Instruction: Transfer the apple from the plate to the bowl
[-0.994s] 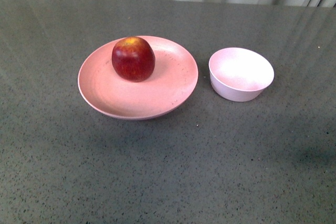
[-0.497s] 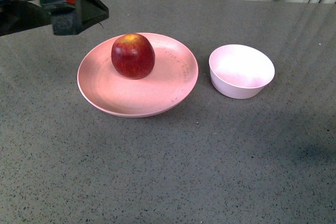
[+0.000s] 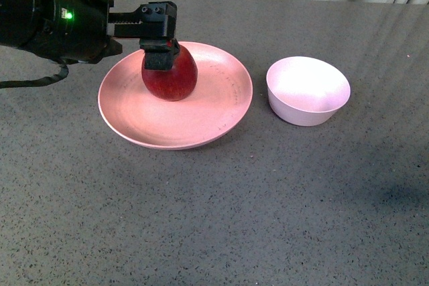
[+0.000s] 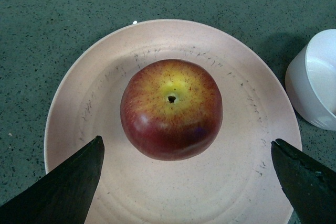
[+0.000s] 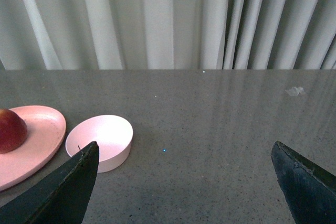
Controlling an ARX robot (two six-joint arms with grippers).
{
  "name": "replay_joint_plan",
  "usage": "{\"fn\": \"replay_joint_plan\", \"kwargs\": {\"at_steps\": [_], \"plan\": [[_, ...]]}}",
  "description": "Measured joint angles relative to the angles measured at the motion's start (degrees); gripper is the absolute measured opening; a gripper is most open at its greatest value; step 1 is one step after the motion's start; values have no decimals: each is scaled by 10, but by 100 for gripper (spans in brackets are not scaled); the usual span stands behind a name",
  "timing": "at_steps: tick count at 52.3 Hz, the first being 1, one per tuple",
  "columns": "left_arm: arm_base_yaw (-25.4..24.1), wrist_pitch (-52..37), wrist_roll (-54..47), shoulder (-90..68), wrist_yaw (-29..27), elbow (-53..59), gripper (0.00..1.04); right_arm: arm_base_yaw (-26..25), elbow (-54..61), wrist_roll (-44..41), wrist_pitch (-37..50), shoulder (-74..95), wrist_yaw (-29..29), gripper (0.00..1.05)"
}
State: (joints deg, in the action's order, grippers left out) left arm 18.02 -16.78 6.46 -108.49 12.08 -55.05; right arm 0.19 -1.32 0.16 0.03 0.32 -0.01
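Both left hand [image 4: 186, 141] fingers [image 4: 68, 187] spread wide over the apple [image 4: 171, 109].

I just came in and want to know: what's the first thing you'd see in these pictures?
The dark red apple, sitting on the big pink plate left of the middle of the grey table. Next, the black left gripper, open and right above the apple. A small, pale, empty bowl stands to the plate's right.

Speckled grey table [image 3: 268, 219], pale curtain [image 5: 173, 19]
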Motion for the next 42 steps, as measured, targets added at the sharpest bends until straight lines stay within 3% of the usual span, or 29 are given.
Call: {"fn": "replay_joint_plan", "kwargs": {"at_steps": [42], "plan": [[23,32,-14,-133,-50,-119,96,0,0,0,0,0,0,96]]}}
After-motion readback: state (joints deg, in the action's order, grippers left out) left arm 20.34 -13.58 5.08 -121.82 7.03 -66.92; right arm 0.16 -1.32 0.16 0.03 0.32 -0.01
